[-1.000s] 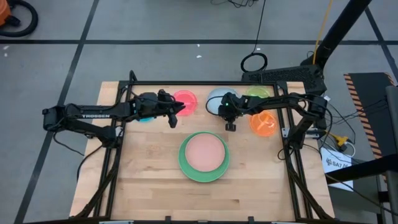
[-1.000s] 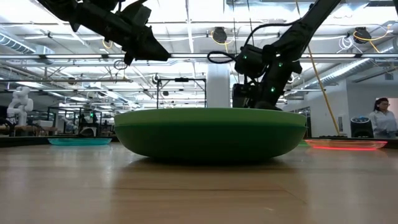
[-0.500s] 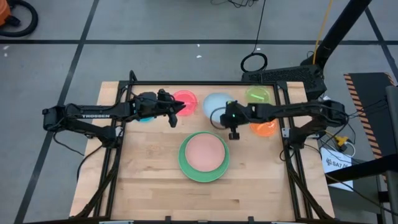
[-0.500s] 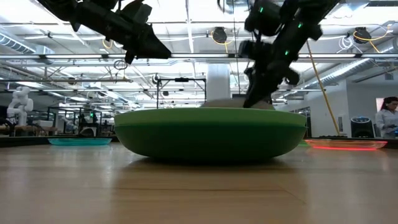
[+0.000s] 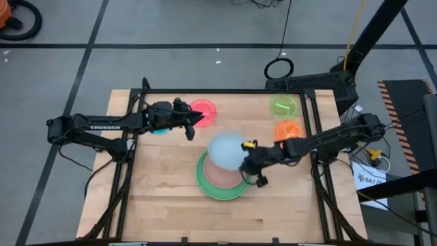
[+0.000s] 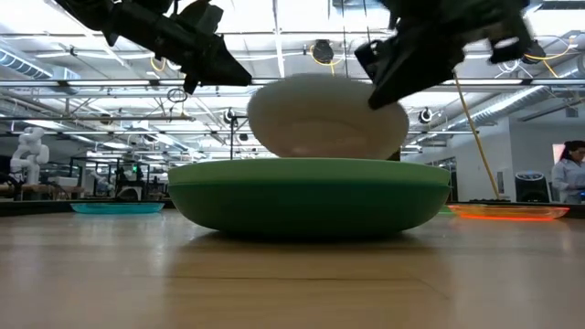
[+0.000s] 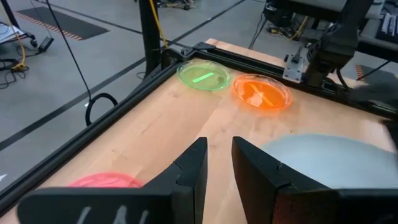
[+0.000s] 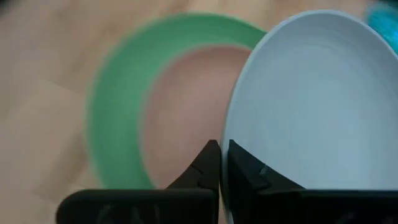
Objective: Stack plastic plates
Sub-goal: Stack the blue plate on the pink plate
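A light blue plate (image 5: 225,150) hangs tilted in the air over a stack: a pale pink plate (image 5: 220,175) nested in a light green one (image 5: 205,183), whose side looks dark green in the low view (image 6: 309,196). My right gripper (image 5: 250,162) is shut on the blue plate at its right side. My left gripper (image 5: 194,123) hovers open and empty by the pink-red plate (image 5: 205,108). The translucent blue plate (image 5: 158,130) lies mostly hidden under the left arm. My right gripper pinches the light blue plate's rim (image 8: 227,163) between its two fingers, one on the hollow face and one on the back. It comes from the table's right, slanting down. The plate (image 6: 327,117) is lifted clear and tilted above the green stack.
Yellow-green plate (image 5: 283,104) and orange plate (image 5: 288,130) lie flat near the table's far right corner. A black frame (image 5: 225,91) runs around the table's far and side edges. Bare wood (image 5: 171,205) fills the near half. A person (image 6: 569,178) stands far behind.
My right gripper took the light blue plate from the far side of the table, lifted it clear and carried it toward the near edge, until it hangs over the green and pink stack. The plate has tipped from flat to tilted.
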Motion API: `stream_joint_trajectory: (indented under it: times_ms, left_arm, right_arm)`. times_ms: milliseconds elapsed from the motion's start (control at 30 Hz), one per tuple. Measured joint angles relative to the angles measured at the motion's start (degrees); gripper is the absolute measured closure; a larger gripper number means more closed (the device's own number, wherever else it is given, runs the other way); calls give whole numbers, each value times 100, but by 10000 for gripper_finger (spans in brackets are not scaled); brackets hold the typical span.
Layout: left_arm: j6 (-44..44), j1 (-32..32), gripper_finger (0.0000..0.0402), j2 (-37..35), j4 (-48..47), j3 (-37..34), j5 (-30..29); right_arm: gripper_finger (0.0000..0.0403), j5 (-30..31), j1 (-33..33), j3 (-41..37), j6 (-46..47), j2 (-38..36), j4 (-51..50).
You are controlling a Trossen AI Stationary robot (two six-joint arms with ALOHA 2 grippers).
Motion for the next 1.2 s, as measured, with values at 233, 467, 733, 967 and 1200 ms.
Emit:
stream_joint_trajectory:
  times_ms: [233,467,733,967,1200]
  left_arm:
    - [-2,-5,321,-2,27,4,0]
    - [0,-55,321,-2,52,4,2]
    - [4,-55,321,-2,111,4,2]
    - [-165,-55,321,-2,101,4,4]
    - [-151,-55,321,-2,111,4,4]
  right_arm:
    - [399,-267,207,0,202,303,408]
    - [360,-270,203,0,494,498,558]
    - [319,-257,203,0,969,503,536]
    - [291,-260,203,0,1620,503,536]
    - [261,-273,154,0,2512,503,506]
